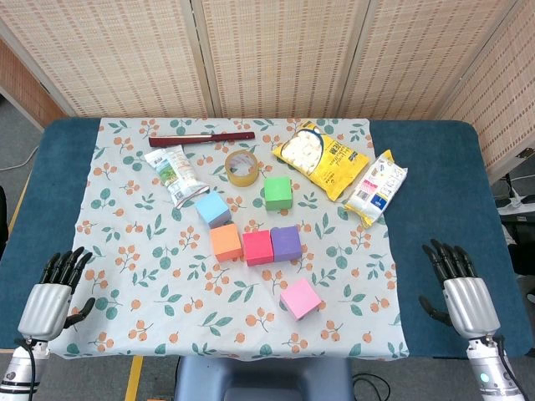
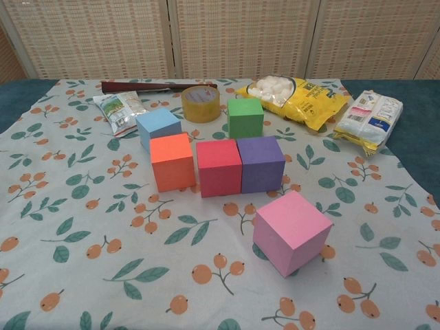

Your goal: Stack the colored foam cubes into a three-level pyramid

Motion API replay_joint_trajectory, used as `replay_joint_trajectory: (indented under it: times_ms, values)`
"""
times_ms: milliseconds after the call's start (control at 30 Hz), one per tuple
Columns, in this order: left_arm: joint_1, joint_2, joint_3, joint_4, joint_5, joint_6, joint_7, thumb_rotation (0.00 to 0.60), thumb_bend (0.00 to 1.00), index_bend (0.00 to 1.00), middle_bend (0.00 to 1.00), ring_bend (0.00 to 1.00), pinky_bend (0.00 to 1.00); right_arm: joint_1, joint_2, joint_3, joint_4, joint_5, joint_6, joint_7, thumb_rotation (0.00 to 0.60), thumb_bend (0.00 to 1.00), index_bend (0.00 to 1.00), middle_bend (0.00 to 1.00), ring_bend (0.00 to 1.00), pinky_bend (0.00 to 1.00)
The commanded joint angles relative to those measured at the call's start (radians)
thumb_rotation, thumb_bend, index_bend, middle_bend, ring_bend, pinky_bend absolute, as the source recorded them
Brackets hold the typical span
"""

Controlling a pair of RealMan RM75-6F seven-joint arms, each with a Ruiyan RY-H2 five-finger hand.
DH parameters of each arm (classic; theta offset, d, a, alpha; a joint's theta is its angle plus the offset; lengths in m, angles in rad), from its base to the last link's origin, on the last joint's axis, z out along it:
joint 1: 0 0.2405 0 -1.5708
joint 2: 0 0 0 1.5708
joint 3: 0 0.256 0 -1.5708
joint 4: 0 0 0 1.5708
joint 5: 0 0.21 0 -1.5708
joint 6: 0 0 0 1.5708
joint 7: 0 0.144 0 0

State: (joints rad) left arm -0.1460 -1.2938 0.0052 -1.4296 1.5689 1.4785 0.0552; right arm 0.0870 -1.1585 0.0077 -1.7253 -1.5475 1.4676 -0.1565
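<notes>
Three cubes make a row mid-counter; the pink cube (image 1: 300, 298) lies nearest the counter's front edge, closer to the right robot hand (image 1: 461, 292). Both robot hands rest released, empty.

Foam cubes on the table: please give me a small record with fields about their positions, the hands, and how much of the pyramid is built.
base row: orange cube, red cube and purple cube side by side
loose cubes: blue cube and green cube behind the row; pink cube in front, tilted askew
stacked levels: none above the row yet
left hand: open, holds nothing
right hand: open, holds nothing
other items: tape roll, yellow bag
</notes>
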Motion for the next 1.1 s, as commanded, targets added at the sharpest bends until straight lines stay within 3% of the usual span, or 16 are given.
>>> replay_joint_trajectory:
  times_ms: [33,200,333,467,800,1100]
  values:
    - [-0.005,-0.006,0.004,0.001,0.015,-0.002,-0.015,0.600,0.34,0.00,0.00,0.00,0.05,-0.001,0.003,0.000,-0.004,0.001,-0.002,0.005,0.600,0.18,0.00,0.00,0.00,0.00]
    - [-0.066,-0.024,0.015,0.008,0.061,-0.075,-0.114,0.600,0.34,0.00,0.00,0.00,0.06,-0.001,0.007,-0.002,-0.004,-0.006,-0.005,0.010,0.600,0.18,0.00,0.00,0.00,0.00]
    - [-0.138,-0.034,-0.009,-0.022,0.015,-0.209,-0.058,0.600,0.34,0.00,0.07,0.00,0.11,-0.001,0.006,-0.004,-0.004,-0.012,-0.004,0.010,0.600,0.18,0.00,0.00,0.00,0.00]
    - [-0.198,-0.064,-0.043,-0.075,-0.053,-0.319,-0.070,0.600,0.33,0.00,0.01,0.00,0.11,-0.005,0.009,-0.004,-0.008,-0.019,0.002,0.017,0.600,0.18,0.00,0.00,0.00,0.00]
    - [-0.283,-0.150,-0.124,-0.070,-0.134,-0.373,-0.018,0.600,0.34,0.00,0.00,0.00,0.11,-0.005,0.014,-0.005,-0.008,-0.021,-0.004,0.026,0.600,0.18,0.00,0.00,0.00,0.00]
    - [-0.341,-0.207,-0.158,-0.066,-0.216,-0.447,-0.033,0.600,0.34,0.00,0.00,0.00,0.11,-0.001,0.014,-0.009,-0.010,-0.024,-0.020,0.025,0.600,0.18,0.00,0.00,0.00,0.00]
